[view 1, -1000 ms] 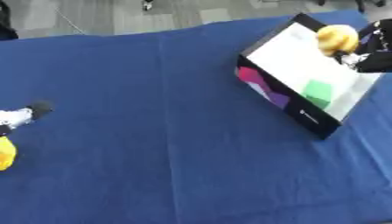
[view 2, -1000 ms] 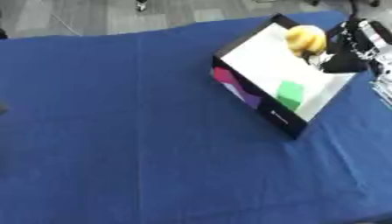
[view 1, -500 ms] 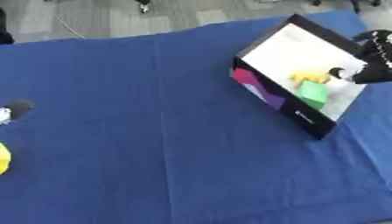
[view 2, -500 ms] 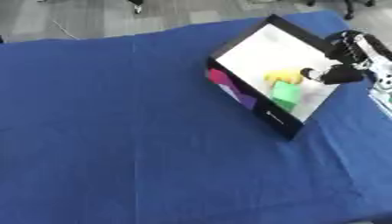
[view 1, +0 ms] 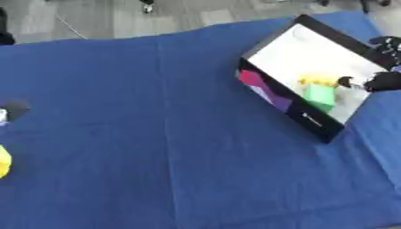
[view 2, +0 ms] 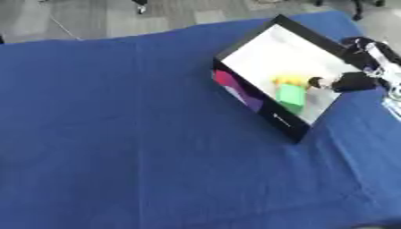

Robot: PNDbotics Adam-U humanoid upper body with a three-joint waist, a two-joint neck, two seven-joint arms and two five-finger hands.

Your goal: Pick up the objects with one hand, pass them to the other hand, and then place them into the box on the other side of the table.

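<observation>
A black box (view 2: 270, 114) with a white inside and a pink and purple side lies on the right of the blue table (view 2: 141, 134). Inside it rest a yellow object (view 2: 291, 80) and a green block (view 2: 291, 95) side by side. My right hand (view 2: 352, 81) hovers over the box's right rim, its fingers stretched toward the yellow object and holding nothing. My left hand (view 1: 11, 109) shows only as a dark tip at the far left edge. Another yellow object (view 1: 4, 162) lies just below it on the cloth.
The blue cloth covers the whole table, with grey floor beyond its far edge (view 2: 156, 33). A black wheeled base (view 1: 147, 5) stands on the floor at the back.
The yellow object left my right hand and now lies in the box beside the green block. The hand has come down over the box's right rim. The camera has shifted a little.
</observation>
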